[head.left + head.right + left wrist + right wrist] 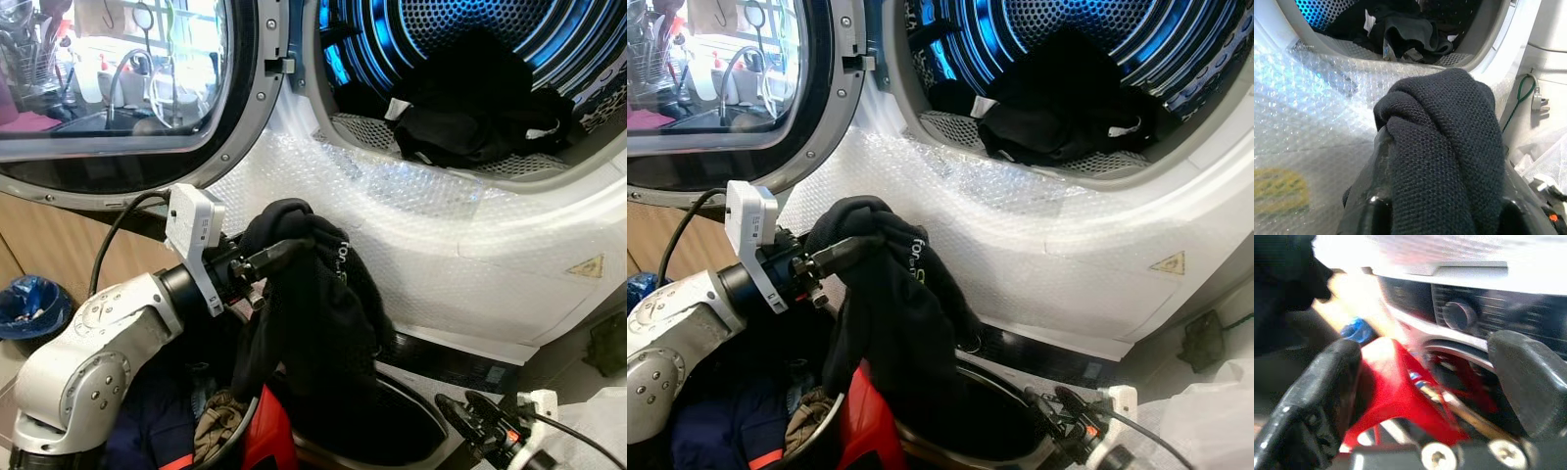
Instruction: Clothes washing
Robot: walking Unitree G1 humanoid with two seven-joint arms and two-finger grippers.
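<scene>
While the washing machine [460,235] stands with its door [118,88] swung open and dark clothes [480,103] in the drum, the left gripper [284,253] clamps a black sweater [313,323] above the laundry basket [392,446]. Seen from the right wrist, the right gripper [1422,382] is spread wide, holding nothing, near a red plastic object; the left wrist view adds a green cable [1520,100].

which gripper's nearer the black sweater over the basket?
Left. The left gripper is clamped on the black sweater; the right gripper sits open, low beside the basket, touching nothing.
</scene>
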